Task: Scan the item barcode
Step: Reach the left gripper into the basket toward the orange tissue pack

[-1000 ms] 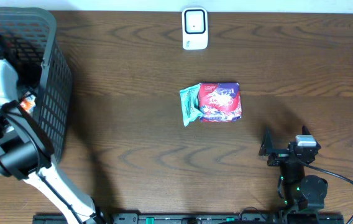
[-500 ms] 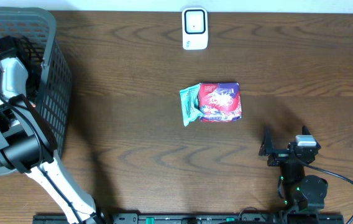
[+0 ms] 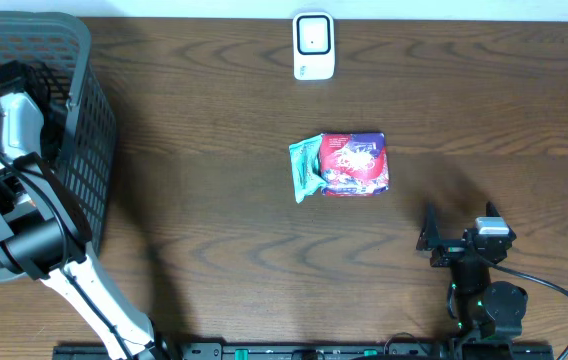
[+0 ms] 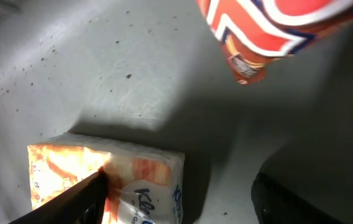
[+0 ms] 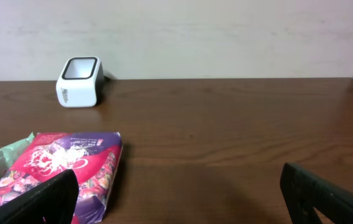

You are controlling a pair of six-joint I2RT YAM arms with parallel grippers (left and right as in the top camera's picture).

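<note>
Reaching down into the grey basket (image 3: 94, 140), the left gripper (image 4: 179, 186) held its fingers apart over an orange tissue pack (image 4: 139, 180) on the basket floor, one finger crossing the pack's top and the other clear of it. The right gripper (image 5: 178, 180) gaped wide, empty, well above the table (image 3: 214, 200). A red candy bag (image 3: 354, 163) lay mid-table, with the white scanner (image 3: 314, 45) beyond it.

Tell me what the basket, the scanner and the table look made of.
Basket: probably dark matte plastic, judging by its moulded grid walls. Scanner: smooth white hard plastic, it seems, with a dark-rimmed window. Table: brown wood or wood-look laminate; grain lines show, with a faint sheen.
</note>
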